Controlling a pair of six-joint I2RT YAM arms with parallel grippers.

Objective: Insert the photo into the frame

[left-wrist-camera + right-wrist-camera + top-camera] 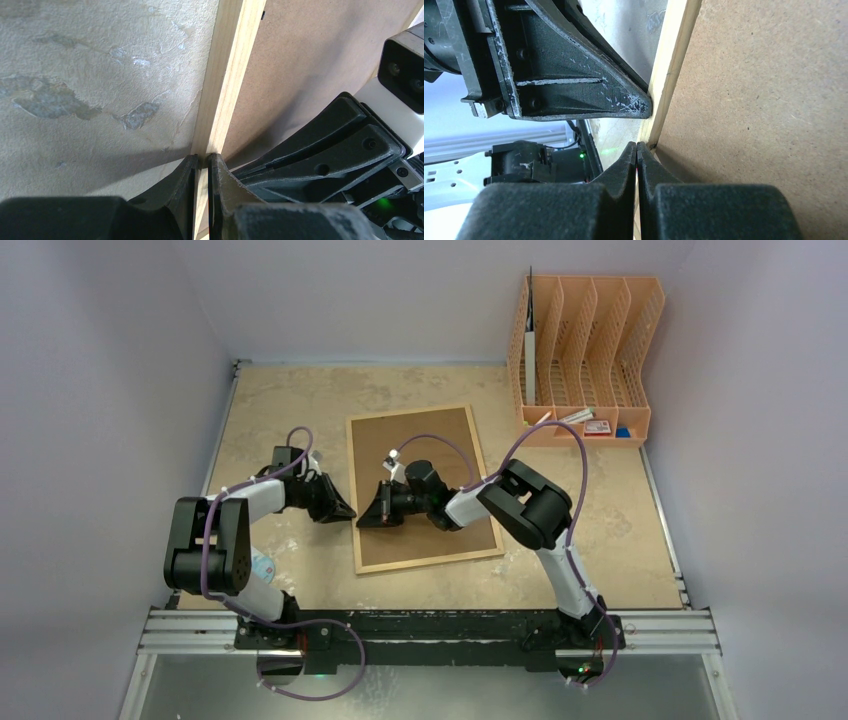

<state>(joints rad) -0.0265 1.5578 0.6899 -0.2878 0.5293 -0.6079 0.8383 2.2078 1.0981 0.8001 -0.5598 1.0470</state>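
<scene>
The frame (400, 545) lies back-up in the middle of the table, brown fibreboard showing inside a thin light-wood border (227, 75). My left gripper (349, 512) is at the frame's left edge. In the left wrist view (202, 157) its fingers stand almost together over the wood border, with only a thin slit between them. My right gripper (362, 520) reaches across the backboard (764, 100) from the right. Its fingertips are shut (637, 145) at the inner side of the same left border, close to the left gripper's finger (574, 85). The photo is not in view.
An orange plastic file organiser (585, 350) stands at the back right with small items at its foot. The right arm and its purple cable lie over the frame's middle. A small round pale object (263, 565) lies by the left arm's base.
</scene>
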